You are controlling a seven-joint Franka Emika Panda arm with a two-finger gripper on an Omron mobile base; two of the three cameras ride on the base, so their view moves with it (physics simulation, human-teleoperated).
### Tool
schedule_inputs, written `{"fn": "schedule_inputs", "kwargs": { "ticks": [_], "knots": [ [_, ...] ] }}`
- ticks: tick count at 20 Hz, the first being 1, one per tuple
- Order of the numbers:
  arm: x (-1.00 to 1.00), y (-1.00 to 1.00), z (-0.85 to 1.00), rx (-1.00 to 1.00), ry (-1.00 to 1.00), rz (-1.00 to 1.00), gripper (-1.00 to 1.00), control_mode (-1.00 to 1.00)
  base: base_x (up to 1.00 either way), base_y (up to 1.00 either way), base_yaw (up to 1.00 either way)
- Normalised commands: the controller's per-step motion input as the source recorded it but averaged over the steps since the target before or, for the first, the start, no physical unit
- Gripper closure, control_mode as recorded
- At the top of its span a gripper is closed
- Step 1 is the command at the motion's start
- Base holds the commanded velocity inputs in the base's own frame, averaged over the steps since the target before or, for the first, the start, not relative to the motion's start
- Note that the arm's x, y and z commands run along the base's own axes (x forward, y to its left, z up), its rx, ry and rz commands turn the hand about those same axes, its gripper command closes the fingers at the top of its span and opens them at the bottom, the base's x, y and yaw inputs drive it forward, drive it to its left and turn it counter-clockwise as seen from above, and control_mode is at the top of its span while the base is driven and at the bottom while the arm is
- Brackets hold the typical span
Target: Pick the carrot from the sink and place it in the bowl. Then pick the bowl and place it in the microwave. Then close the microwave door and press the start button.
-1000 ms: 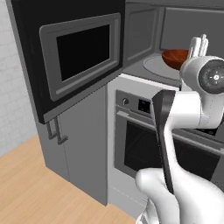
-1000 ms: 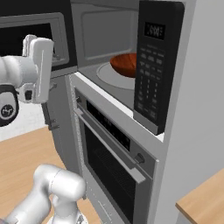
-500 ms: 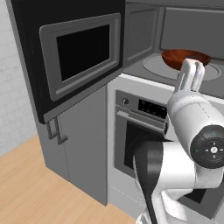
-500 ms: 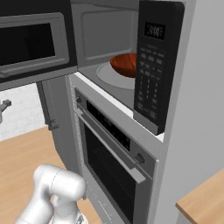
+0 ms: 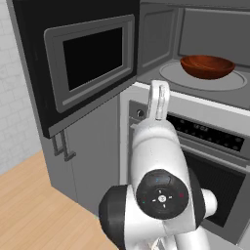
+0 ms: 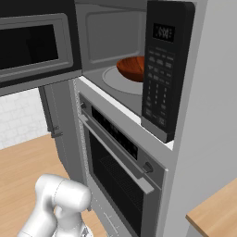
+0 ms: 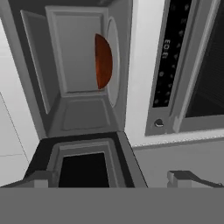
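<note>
Left base view: bowl (image 5: 207, 66) sits on the turntable inside the microwave (image 5: 195, 44), upper right; microwave door (image 5: 80, 56) stands open at upper left; gripper (image 5: 158, 100) at centre, below the cavity, finger state indeterminable. Right base view: bowl (image 6: 132, 68) inside, upper centre. Hand view: fingertips (image 7: 181, 177) spread apart, nothing between them; bowl (image 7: 103, 61) upper centre

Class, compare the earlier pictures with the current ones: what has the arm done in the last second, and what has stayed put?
The arm has moved left in front of the microwave; its gripper, empty, has come down in front of the oven. The bowl stayed on the turntable, and the microwave door stayed open.
</note>
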Motion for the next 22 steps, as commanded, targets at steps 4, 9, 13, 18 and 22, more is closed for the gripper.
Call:
{"fn": "schedule_inputs", "kwargs": {
  "ticks": [4, 9, 13, 18, 22],
  "knots": [
    [0.19, 1.0, -0.15, -0.04, 0.0, -0.05, -1.0, -1.0, 0.0, 0.0, 0.0],
    [0.32, 1.0, -0.32, -0.03, 0.0, -0.04, -1.0, -1.0, 0.0, 0.0, 0.0],
    [0.29, 1.0, -0.47, 0.0, 0.0, -0.07, -1.0, -1.0, 0.0, 0.0, 0.0],
    [0.06, 1.0, -0.38, 0.0, 0.0, -0.09, -1.0, -1.0, 0.0, 0.0, 0.0],
    [0.21, 0.97, -0.49, 0.0, 0.0, -0.08, -1.0, -1.0, 0.0, 0.0, 0.0]
  ]
}}
